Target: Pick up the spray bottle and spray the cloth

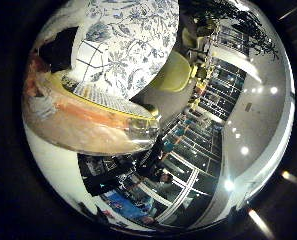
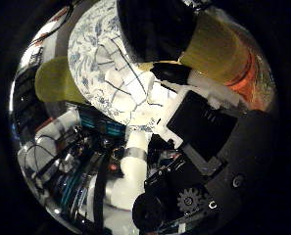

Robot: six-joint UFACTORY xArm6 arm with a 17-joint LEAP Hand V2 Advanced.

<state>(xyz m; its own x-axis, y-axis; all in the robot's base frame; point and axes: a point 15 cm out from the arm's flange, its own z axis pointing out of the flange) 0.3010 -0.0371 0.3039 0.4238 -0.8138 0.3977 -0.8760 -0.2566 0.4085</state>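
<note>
The spray bottle (image 1: 78, 110) has a clear body tinted yellow to orange and lies close against the palm in the little finger side view. In the thumb side view its yellow-orange body (image 2: 223, 54) and black spray head (image 2: 155, 24) fill the space beside my hand (image 2: 199, 127). The hand's white and black fingers (image 2: 179, 93) curl in against the bottle. The cloth (image 1: 128, 40) is white with dark grid lines and lies beyond the bottle; the thumb side view shows it (image 2: 111, 59) behind the fingers.
A yellow-green surface (image 1: 176, 72) shows beside the table, and again in the thumb side view (image 2: 57, 80). Shelving and desks of the room (image 1: 188, 150) lie further off, under ceiling lights (image 1: 250, 105).
</note>
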